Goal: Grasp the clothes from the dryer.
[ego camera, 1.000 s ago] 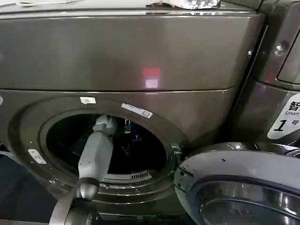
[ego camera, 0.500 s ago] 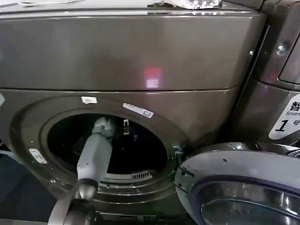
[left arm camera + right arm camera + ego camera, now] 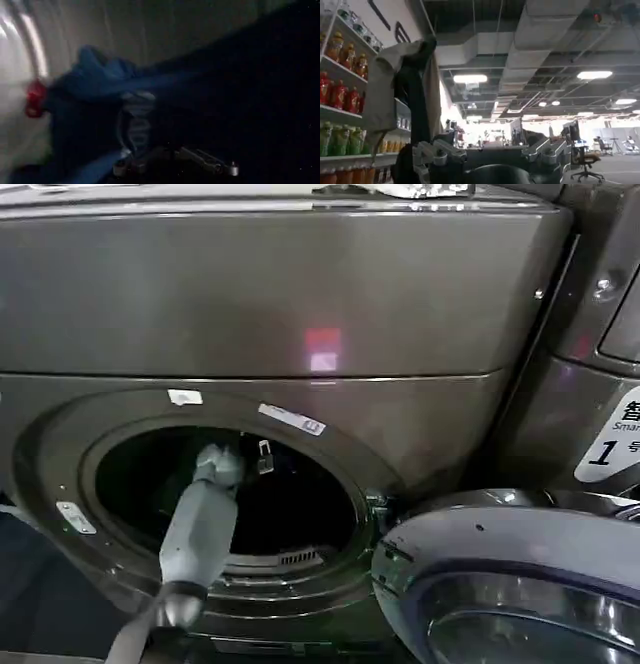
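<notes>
One bronze-grey dryer (image 3: 300,294) (door (image 3: 500,574) open)

L arm in dryer (image 3: 250,304) drum | clothes (image 3: 95,95) inside | open door (image 3: 510,584) at R

I am looking at the bronze-grey front-loading dryer (image 3: 300,304), and its round porthole is standing open, so the dark drum mouth is giving a way in. My pale grey left arm (image 3: 200,529) is already occupying the opening from 7 o'clock toward the centre, leaving free room from 12 round to 5 o'clock. At 4 o'clock the swung-open round grey door with the glass window (image 3: 500,584) is crowding the approach from that side. Deep inside, the left gripper (image 3: 175,160) is facing rumpled blue clothes (image 3: 100,85) lying against the steel drum wall, filling the space ahead of it.
</notes>
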Controlling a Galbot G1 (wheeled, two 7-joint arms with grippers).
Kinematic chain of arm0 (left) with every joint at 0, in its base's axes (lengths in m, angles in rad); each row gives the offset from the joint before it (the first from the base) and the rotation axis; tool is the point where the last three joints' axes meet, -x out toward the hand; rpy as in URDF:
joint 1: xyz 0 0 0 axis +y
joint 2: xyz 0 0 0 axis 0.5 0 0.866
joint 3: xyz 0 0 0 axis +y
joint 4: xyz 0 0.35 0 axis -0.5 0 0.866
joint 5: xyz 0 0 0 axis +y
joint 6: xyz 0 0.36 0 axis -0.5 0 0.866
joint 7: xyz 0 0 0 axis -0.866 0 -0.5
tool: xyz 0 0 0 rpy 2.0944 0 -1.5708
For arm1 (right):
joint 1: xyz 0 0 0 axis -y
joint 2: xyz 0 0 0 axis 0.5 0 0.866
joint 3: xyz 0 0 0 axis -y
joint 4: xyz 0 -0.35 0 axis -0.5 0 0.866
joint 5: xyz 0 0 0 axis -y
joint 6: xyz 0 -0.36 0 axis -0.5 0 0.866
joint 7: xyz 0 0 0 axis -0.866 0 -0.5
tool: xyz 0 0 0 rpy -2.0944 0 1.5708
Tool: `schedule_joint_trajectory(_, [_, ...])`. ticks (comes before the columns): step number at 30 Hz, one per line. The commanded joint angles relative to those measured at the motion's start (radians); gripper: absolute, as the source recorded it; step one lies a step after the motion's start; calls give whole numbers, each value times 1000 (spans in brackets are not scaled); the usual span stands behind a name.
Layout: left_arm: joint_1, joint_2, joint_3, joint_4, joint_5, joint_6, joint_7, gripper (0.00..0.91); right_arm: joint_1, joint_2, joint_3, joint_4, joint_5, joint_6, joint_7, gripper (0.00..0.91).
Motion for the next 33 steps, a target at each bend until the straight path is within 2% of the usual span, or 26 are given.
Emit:
schedule_joint_trajectory(1, [86,3,-21,-198,-288,54,-245,0,1,1,-3,10,11,-4,-1,907])
schedule_joint_trajectory(3, [93,0,-25,-196,-318,66,-394,0,0,0,-5,13,12,-5,-1,907])
schedule_joint_trajectory(12, [163,-20,-10,-263,-474,136,-765,0,8,3,-26,25,5,-3,-2,907])
schedule_joint_trajectory(18, [167,-45,10,-302,-652,255,-1023,0,10,3,-31,23,7,8,-3,907])
schedule_joint_trajectory(19, [169,-53,12,-315,-692,297,-1054,0,12,3,-32,21,6,24,-13,907])
schedule_joint_trajectory(21, [166,-67,11,-321,-733,311,-1071,0,13,6,-29,38,-3,3,-17,907])
schedule_joint_trajectory(23, [166,-73,17,-325,-728,301,-1080,0,14,2,-35,48,0,-3,24,907])
schedule_joint_trajectory(25, [166,-81,16,-330,-732,305,-1088,0,9,2,-44,42,6,25,10,907])
schedule_joint_trajectory(33, [157,-78,18,-347,-745,320,-1100,0,9,9,-35,36,1,31,4,907])
